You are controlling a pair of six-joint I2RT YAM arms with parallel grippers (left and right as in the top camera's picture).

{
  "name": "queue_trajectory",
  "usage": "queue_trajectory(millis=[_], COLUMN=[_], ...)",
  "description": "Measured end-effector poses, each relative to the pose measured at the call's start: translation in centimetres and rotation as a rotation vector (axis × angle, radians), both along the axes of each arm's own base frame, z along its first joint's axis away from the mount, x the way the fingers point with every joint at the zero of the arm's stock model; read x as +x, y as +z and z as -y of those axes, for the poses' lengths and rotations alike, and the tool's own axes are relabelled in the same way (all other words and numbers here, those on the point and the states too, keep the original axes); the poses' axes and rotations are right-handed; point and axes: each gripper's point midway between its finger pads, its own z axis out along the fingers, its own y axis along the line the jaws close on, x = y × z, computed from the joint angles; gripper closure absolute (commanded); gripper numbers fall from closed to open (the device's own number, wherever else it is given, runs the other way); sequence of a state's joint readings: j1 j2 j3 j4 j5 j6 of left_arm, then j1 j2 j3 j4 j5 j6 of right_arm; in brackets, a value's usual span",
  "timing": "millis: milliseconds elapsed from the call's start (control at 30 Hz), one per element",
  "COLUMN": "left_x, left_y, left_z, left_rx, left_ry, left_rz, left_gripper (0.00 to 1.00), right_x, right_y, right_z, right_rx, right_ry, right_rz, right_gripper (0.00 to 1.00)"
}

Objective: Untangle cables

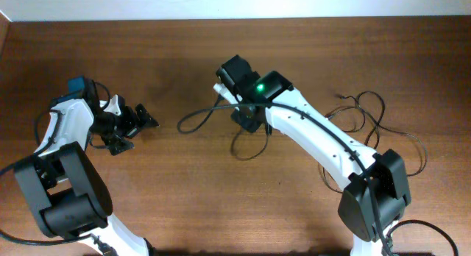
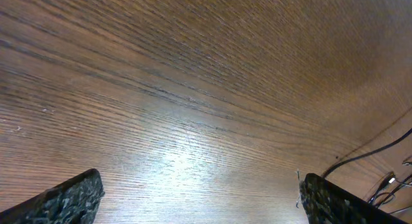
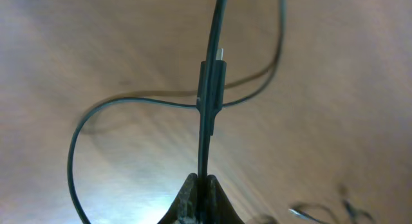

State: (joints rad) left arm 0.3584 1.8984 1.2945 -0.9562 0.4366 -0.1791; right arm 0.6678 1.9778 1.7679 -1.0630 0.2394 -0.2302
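Thin black cables lie on the wooden table in a loose tangle (image 1: 366,113) to the right, and another loop hangs from my right gripper. My right gripper (image 1: 249,118) is over the middle of the table. In the right wrist view the right gripper (image 3: 205,180) is shut on one black cable (image 3: 207,140), which runs upward past a small plug body (image 3: 212,85) and crosses a curved loop (image 3: 87,118). My left gripper (image 1: 137,124) stands open at the left, apart from the cables, with only bare table between its fingers (image 2: 67,199).
Thicker black cables (image 1: 412,149) trail from the right arm's base near the tangle. A cable end (image 2: 373,149) shows at the right edge of the left wrist view. The table's far edge (image 1: 235,19) meets a white wall.
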Motion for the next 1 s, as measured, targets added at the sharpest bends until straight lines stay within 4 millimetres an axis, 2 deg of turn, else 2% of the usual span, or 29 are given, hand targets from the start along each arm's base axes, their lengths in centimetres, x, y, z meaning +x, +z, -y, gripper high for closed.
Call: queue_trajectory(millis=[133, 200, 267, 333, 367, 400, 433, 500, 1000], left_x=[0.0, 0.0, 0.0, 0.0, 0.0, 0.0, 0.0, 0.0, 0.0], left_y=[0.0, 0.0, 0.0, 0.0, 0.0, 0.0, 0.0, 0.0, 0.0], left_z=[0.0, 0.0, 0.0, 0.0, 0.0, 0.0, 0.0, 0.0, 0.0], left_rx=[0.000, 0.000, 0.000, 0.000, 0.000, 0.000, 0.000, 0.000, 0.000], left_ry=[0.000, 0.000, 0.000, 0.000, 0.000, 0.000, 0.000, 0.000, 0.000], left_rz=[0.000, 0.000, 0.000, 0.000, 0.000, 0.000, 0.000, -0.001, 0.000], left_gripper=[0.01, 0.01, 0.01, 0.01, 0.01, 0.01, 0.01, 0.01, 0.01], right_x=[3.4, 5.1, 5.5, 5.4, 5.4, 5.4, 5.4, 5.3, 5.2], right_y=[0.5, 0.5, 0.3, 0.0, -0.2, -0.4, -0.4, -0.6, -0.7], right_z=[6.4, 12.2, 16.4, 19.2, 20.3, 20.9, 21.2, 21.7, 21.4], right_rx=[-0.036, -0.021, -0.012, 0.011, 0.039, 0.064, 0.081, 0.123, 0.148], right_ry=[-0.267, -0.502, -0.652, -0.742, -0.782, -0.805, -0.816, -0.848, -0.849], right_rz=[0.063, 0.070, 0.052, 0.022, 0.001, -0.018, -0.031, -0.055, -0.072], right_gripper=[0.96, 0.96, 0.96, 0.96, 0.91, 0.50, 0.01, 0.02, 0.01])
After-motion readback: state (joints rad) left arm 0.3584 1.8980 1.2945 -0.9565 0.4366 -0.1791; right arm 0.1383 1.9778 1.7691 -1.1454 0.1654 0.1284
